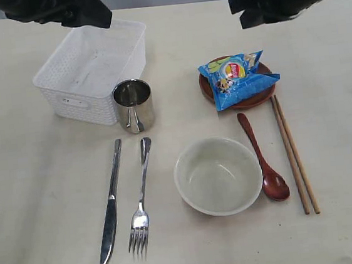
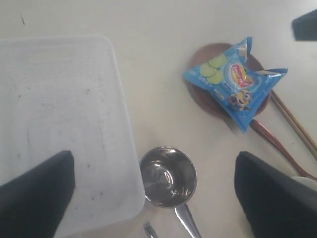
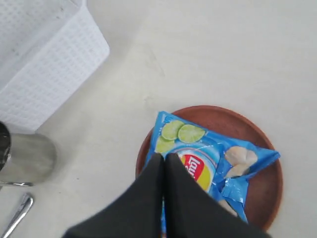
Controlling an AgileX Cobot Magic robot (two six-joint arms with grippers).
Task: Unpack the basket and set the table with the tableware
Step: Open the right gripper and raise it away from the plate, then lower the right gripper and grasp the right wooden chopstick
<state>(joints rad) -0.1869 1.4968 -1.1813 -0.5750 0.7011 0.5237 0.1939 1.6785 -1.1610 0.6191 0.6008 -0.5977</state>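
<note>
Lying nearest on the counter [image 1: 43, 184], the knife [image 1: 111, 205] and fork [image 1: 141, 202] rest side by side to the left of the bowl [image 1: 218, 175], apart from each other, with their handles pointing away. The bowl stands upright, mouth up. Just right of the bowl lies the spoon [image 1: 264, 160], scoop end nearest, and farther right of the bowl lie the chopsticks [image 1: 294, 154], paired and parallel. Back and left of the bowl the cup [image 1: 134, 105] stands upright against the front corner of the basket [image 1: 90, 68], which sits farther back and left again. Back and right of the bowl, the plate [image 1: 256, 102] carries a chip bag [image 1: 238, 78] that covers most of it. Farthest from the bowl, the left gripper [image 2: 153, 171] hangs above the cup and the basket's corner, jaws spread wide and holding nothing. The right gripper [image 3: 164, 163] hangs over the chip bag, fingers pressed together with nothing between them.
</note>
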